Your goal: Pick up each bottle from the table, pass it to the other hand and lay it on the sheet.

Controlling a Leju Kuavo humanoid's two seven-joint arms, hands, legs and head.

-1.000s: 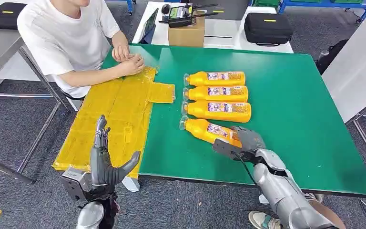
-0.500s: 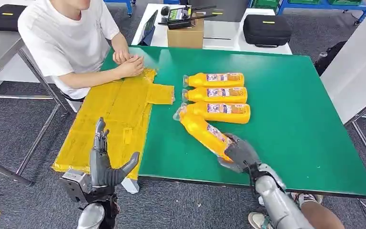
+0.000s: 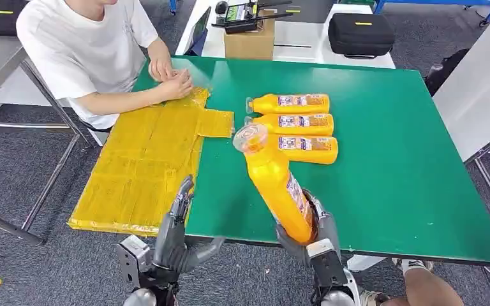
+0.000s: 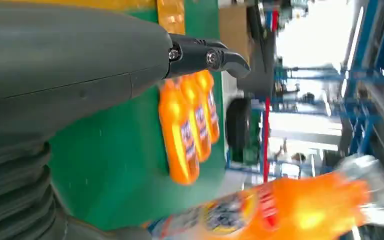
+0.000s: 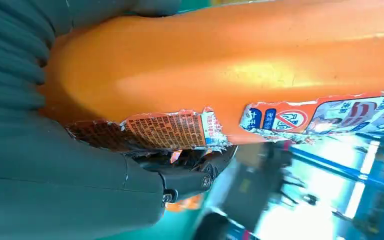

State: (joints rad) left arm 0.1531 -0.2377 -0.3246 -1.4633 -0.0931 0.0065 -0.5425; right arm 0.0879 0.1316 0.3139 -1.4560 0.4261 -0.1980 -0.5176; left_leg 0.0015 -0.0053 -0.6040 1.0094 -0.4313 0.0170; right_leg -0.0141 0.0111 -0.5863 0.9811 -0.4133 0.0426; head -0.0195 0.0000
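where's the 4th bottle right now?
In the head view, the bottle is held by the right robot hand above the table's near edge, tilted, cap end up, in front of the three lying bottles.

From my console, the orange plastic bottle (image 3: 279, 191) in my right robot hand (image 3: 312, 234) looks smooth and glossy, with a clear plastic cap end and a printed paper label (image 5: 172, 130) torn ragged along its edges. The three orange plastic bottles (image 3: 293, 125) lying on the desk (image 3: 383, 153) share that shine, while the desk's green top looks smooth, with a faint sheen. The yellow sheet (image 3: 147, 166) has a wrinkled, slightly shiny film finish, and my left robot hand (image 3: 175, 239) reads as matt grey plastic with silver metal at the wrist.
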